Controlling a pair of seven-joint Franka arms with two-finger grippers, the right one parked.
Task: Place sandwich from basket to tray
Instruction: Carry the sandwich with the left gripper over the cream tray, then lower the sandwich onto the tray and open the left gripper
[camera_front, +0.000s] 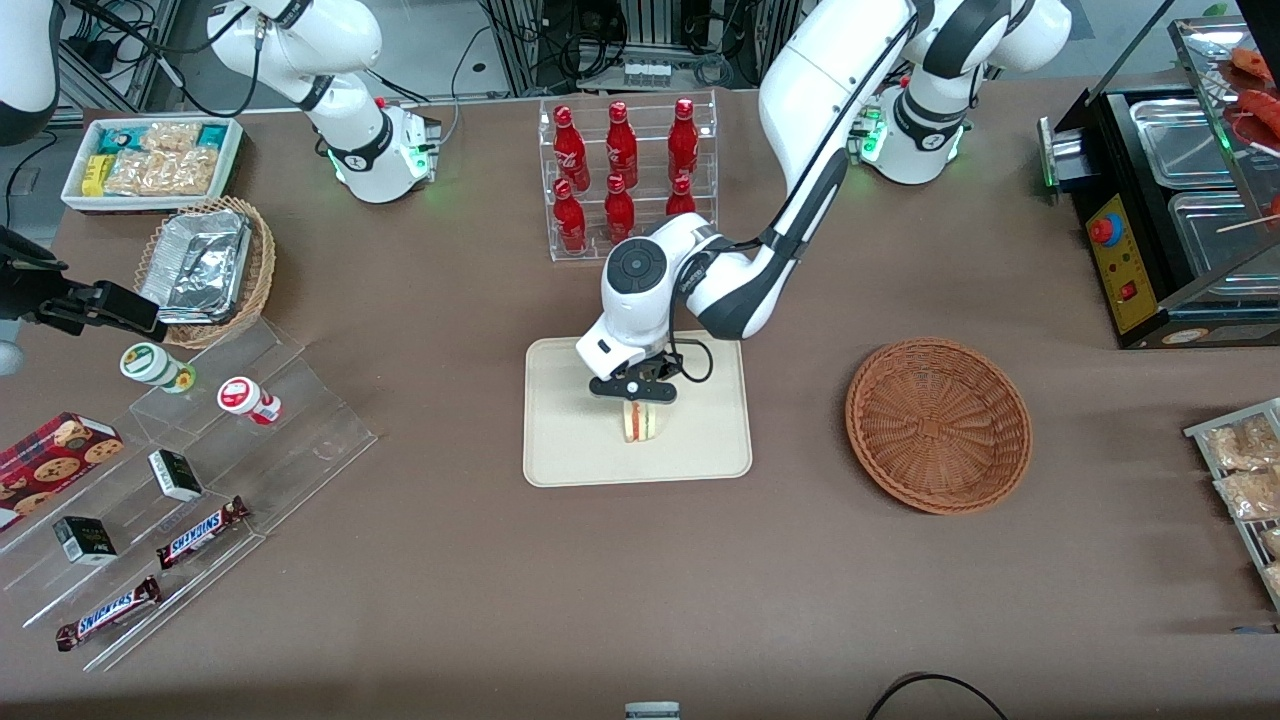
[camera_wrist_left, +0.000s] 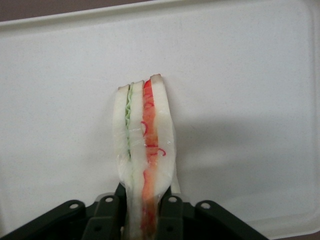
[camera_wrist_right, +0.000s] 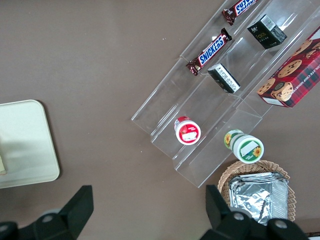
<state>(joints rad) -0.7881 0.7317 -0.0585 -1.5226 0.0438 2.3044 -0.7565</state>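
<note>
My left gripper (camera_front: 640, 402) hangs over the middle of the cream tray (camera_front: 560, 450) and is shut on the sandwich (camera_front: 642, 421), a white-bread wedge with red and green layers. The wedge stands on edge, its lower end at or just above the tray surface. From the wrist camera the sandwich (camera_wrist_left: 144, 145) runs out from between the two black fingers (camera_wrist_left: 107, 217) above the pale tray (camera_wrist_left: 240, 90). The reddish-brown woven basket (camera_front: 938, 424) sits empty on the table toward the working arm's end.
A clear rack of red bottles (camera_front: 625, 175) stands farther from the front camera than the tray. Acrylic steps with snack bars and cups (camera_front: 180, 480), a lighter wicker basket with a foil container (camera_front: 205, 268) and a white snack box (camera_front: 150, 160) lie toward the parked arm's end. A black food warmer (camera_front: 1170, 210) stands at the working arm's end.
</note>
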